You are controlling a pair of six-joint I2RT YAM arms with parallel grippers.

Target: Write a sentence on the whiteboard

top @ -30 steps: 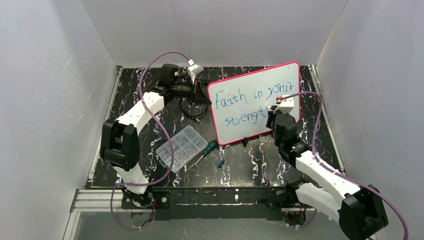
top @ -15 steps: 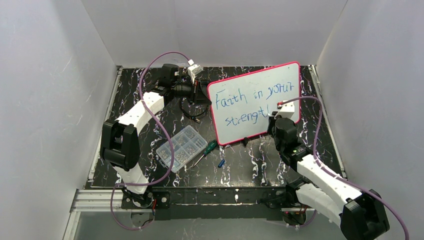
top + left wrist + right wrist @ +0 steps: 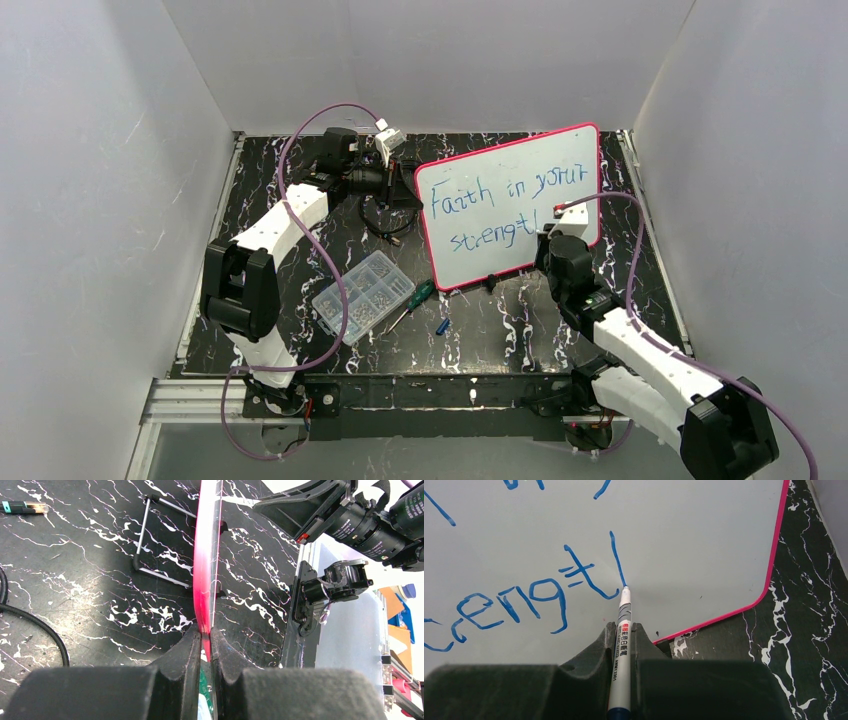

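The whiteboard (image 3: 510,205), white with a pink-red frame, stands tilted on the black marbled table. The sentence (image 3: 495,208) in blue reads "Faith in your" over "strengt" plus one upright stroke. My left gripper (image 3: 412,188) is shut on the board's left edge; the left wrist view shows the pink frame (image 3: 204,580) edge-on between its jaws (image 3: 205,635). My right gripper (image 3: 545,232) is shut on a white marker (image 3: 621,650). The marker's tip (image 3: 624,589) touches the board at the bottom of the fresh stroke (image 3: 617,560) after "strengt" (image 3: 514,600).
A clear parts box (image 3: 362,296) lies left of the board's near corner. A green-handled screwdriver (image 3: 412,303) and a small blue cap (image 3: 442,326) lie beside it. A black cable (image 3: 385,228) loops by the left arm. A wire stand (image 3: 150,540) props the board from behind.
My right gripper has drawn back toward the near side, pulling the marker down the board. A new upright stroke now stands after "strengt". The left arm has not moved.
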